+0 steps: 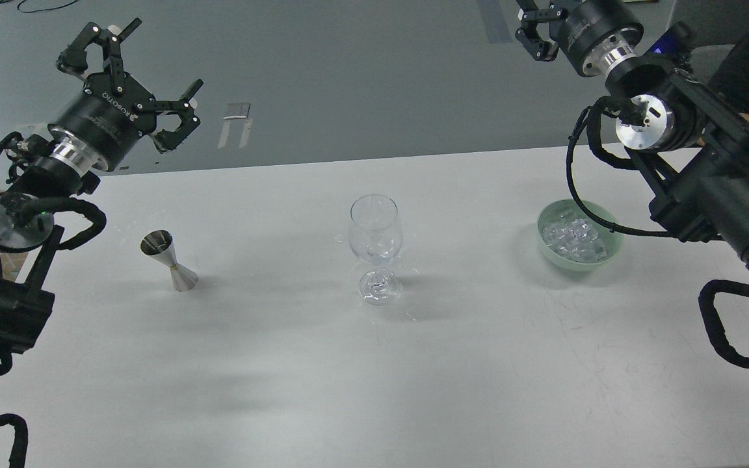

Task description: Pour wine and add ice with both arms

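Head view of a white bench [283, 390] at the outset of pouring and icing. Centre: clear stemmed wine glass [375, 247], upright and apparently empty; thin-walled, fragile and top-heavy, best left standing and not gripped. Left of it, well apart: small steel hourglass-shaped jigger [171, 261], upright; rigid, light, smooth and likely slippery, best pinched at the narrow waist and kept level until over the glass; contents not discernible. Right of the glass, well apart: pale green round bowl [579, 237] holding a heap of clear glossy ice cubes [573, 237]; cubes hard, wet and slick, prone to squirting from a pinch, best taken singly across flat faces with light force. Left hand [147, 84] raised beyond the far bench edge, fingers spread wide, empty. Right hand [537, 32] high at the top edge, partly cropped; spread of fingers cannot be told. Neither hand touching any object.
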{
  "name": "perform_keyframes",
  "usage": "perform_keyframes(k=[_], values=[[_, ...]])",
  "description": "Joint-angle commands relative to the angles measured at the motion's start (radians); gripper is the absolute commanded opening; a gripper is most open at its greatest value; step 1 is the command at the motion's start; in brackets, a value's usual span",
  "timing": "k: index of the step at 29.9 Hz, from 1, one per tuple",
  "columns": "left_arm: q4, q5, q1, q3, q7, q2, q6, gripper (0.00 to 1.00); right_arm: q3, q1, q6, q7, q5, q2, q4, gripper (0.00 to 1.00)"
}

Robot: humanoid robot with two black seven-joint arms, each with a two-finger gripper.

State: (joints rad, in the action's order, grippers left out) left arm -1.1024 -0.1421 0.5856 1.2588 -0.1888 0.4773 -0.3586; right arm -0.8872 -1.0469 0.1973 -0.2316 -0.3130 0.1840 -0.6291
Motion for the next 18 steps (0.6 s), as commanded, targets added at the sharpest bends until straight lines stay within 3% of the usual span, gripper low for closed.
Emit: perform_keyframes(k=[1, 18], values=[[-0.004, -0.001, 0.005, 0.005, -0.001, 0.001, 0.013, 0.98, 0.001, -0.004, -0.006, 0.000, 0.000, 0.000, 0.003, 1.00], [-0.004, -0.001, 0.017, 0.007, -0.008, -0.022, 0.015, 0.98, 0.002, -0.016, -0.027, 0.000, 0.000, -0.008, -0.001, 1.00]])
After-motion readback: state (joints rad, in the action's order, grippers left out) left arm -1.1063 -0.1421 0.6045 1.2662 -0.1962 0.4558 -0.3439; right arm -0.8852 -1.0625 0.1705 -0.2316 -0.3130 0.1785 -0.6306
